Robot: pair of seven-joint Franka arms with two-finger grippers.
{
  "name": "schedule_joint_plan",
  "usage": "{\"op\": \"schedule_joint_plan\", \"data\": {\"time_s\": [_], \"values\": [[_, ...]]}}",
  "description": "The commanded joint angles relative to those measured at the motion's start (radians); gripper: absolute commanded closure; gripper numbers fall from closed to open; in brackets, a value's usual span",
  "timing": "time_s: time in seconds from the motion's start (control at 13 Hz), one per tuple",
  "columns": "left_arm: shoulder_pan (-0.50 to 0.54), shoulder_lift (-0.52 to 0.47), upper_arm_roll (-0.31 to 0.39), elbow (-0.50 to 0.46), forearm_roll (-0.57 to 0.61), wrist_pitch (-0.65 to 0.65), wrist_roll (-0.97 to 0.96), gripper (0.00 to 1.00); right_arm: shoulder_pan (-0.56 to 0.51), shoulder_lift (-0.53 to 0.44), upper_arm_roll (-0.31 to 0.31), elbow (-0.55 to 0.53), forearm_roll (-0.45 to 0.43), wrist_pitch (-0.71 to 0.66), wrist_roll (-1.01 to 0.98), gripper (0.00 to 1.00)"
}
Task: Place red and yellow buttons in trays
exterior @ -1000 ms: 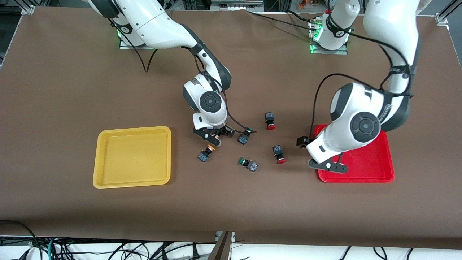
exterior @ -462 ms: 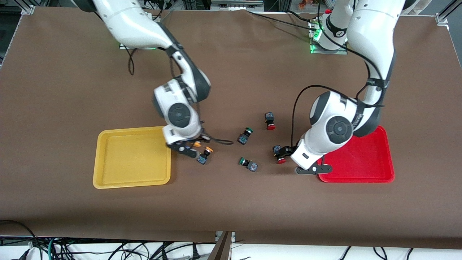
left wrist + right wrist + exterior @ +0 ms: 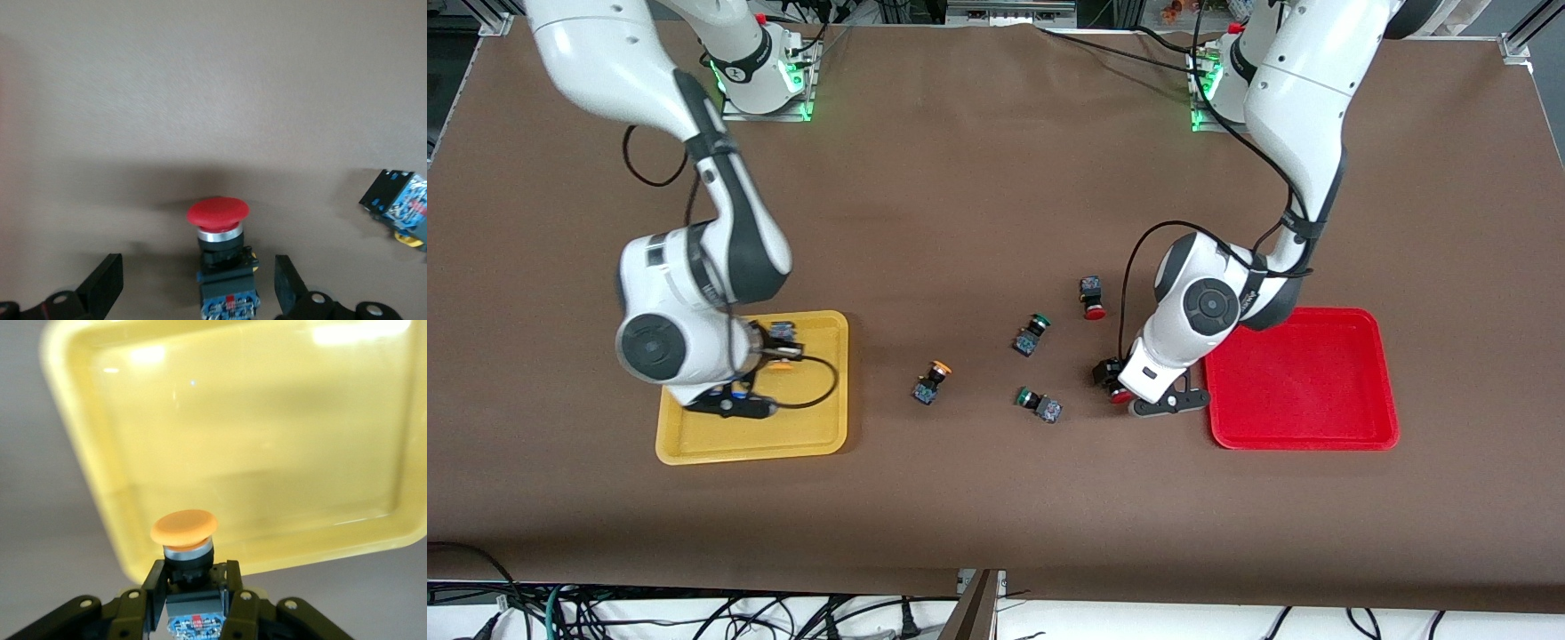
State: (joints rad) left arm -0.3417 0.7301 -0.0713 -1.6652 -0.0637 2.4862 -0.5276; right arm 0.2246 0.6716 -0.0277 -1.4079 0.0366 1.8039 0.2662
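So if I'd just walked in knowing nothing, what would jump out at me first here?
Probably the two bright trays on the brown table: a yellow tray toward the right arm's end and a red tray toward the left arm's end. Over the yellow one, the right hand grips an orange-capped button. Beside the red tray, the left hand stands open around a red-capped button on the table.

1. Two trays: one yellow tray (image 3: 818,440), one red tray (image 3: 1303,440).
2. Two red-capped buttons (image 3: 1089,298) (image 3: 1113,380).
3. Two orange-yellow-capped buttons (image 3: 931,381) (image 3: 781,349).
4. Two green-capped buttons (image 3: 1031,334) (image 3: 1039,404).
5. Two robot arms.
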Motion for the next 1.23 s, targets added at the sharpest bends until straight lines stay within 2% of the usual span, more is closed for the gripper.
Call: {"op": "schedule_joint_plan", "data": {"time_s": [0.0,0.08,0.23,0.31,0.38,0.46,0.54,0.69,0.85,1.0,1.15], "values": [[-0.043,0.021,0.013,-0.01,-0.008,0.09,-0.014,0.0,-0.1,0.041,0.011,-0.005,-0.033,-0.003,-0.123,1.0],[-0.043,0.028,0.013,-0.01,-0.007,0.106,-0.012,0.0,-0.129,0.057,0.012,-0.006,-0.071,0.003,-0.149,1.0],[-0.042,0.026,0.015,-0.014,-0.007,0.099,-0.012,0.73,-0.178,0.086,0.012,-0.008,-0.08,0.02,-0.156,1.0],[-0.04,0.026,0.015,-0.016,-0.007,0.097,-0.005,0.95,-0.188,0.104,0.012,-0.008,-0.08,0.032,-0.162,0.98],[-0.04,0.023,0.016,-0.016,-0.007,0.094,-0.003,0.96,-0.198,0.117,0.012,-0.009,-0.08,0.049,-0.177,0.96],[-0.039,0.017,0.018,-0.016,-0.005,0.074,-0.002,0.98,-0.212,0.129,0.012,-0.008,-0.076,0.058,-0.182,0.64],[-0.036,0.005,0.024,-0.01,-0.005,0.024,0.0,1.0,-0.215,0.128,0.012,-0.006,-0.075,0.057,-0.182,0.01],[-0.025,-0.059,0.039,-0.001,0.051,-0.115,0.043,1.0,-0.193,0.1,0.026,0.009,-0.073,0.029,-0.182,0.0],[-0.019,-0.115,0.068,0.025,0.099,-0.328,0.067,1.0,-0.084,0.091,0.022,0.074,-0.067,-0.023,-0.116,0.0],[-0.019,-0.124,0.116,0.083,0.198,-0.543,0.077,1.0,0.0,0.091,0.026,0.107,-0.063,-0.022,0.116,0.0],[-0.002,-0.124,0.117,0.099,0.327,-0.648,0.18,1.0,0.106,0.1,0.028,0.121,-0.064,0.017,0.339,0.0]]}}
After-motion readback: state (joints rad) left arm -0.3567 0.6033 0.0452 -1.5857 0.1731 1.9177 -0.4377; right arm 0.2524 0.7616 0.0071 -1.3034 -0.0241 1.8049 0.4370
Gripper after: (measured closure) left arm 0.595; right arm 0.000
